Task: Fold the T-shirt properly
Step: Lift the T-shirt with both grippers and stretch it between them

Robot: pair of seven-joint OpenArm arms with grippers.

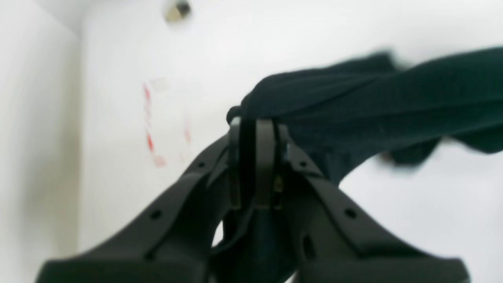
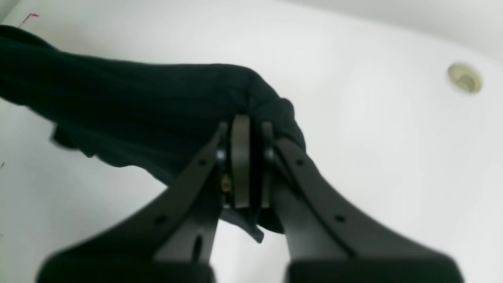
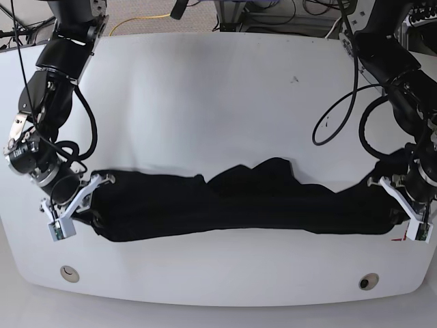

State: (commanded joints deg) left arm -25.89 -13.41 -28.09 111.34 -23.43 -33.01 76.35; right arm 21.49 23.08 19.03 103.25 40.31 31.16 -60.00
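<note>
The black T-shirt is stretched in a long bunched band across the near part of the white table, between both arms. At its left end in the base view, my right gripper is shut on a gathered corner of the T-shirt; the right gripper has cloth bulging over its fingers. On the other end, my left gripper is shut on the shirt's corner. In the left wrist view the T-shirt trails right from the left gripper.
Two round grommet holes sit near the table's front edge. Red tape marks show on the table beside the left gripper. Cables hang from the arm on the right of the base view.
</note>
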